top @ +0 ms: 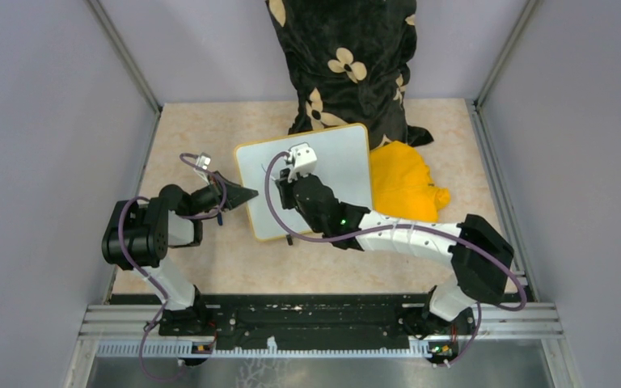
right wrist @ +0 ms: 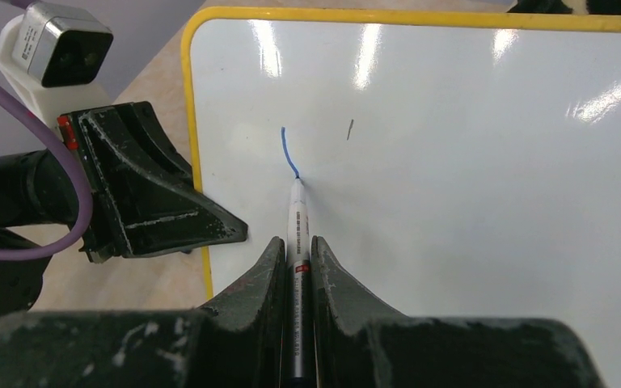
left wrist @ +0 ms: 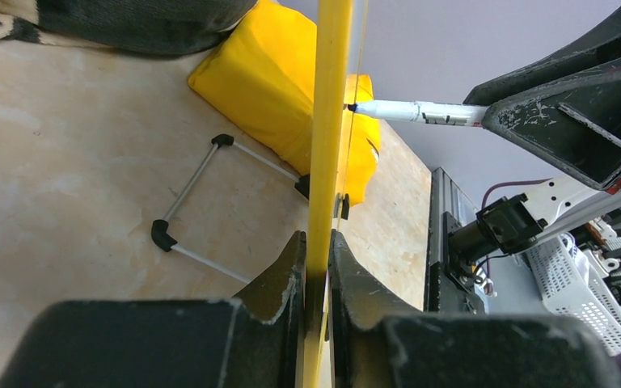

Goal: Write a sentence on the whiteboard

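whiteboard (right wrist: pixel 469 178): glossy white face, smooth, with bright streaks of reflected light; thin yellow frame, smooth, looks like plastic
marker (left wrist: pixel 420 111): smooth white plastic barrel with dark print
left gripper (left wrist: pixel 317 246): black hard plastic, matt, scuffed
right gripper (right wrist: pixel 297 246): the same black matt plastic, rough with pale scratches and wear
table (left wrist: pixel 65 162): beige marbled top, smooth, faint sheen
yellow cloth (top: pixel 404 182): soft, matt, creased fabric
dark cloth (top: pixel 348 56): black fabric with cream flower print, matt, folded
cable (top: pixel 268 187): purple, smooth, rubbery sheath
rail (top: pixel 113 323): bare silvery metal, dull brushed look
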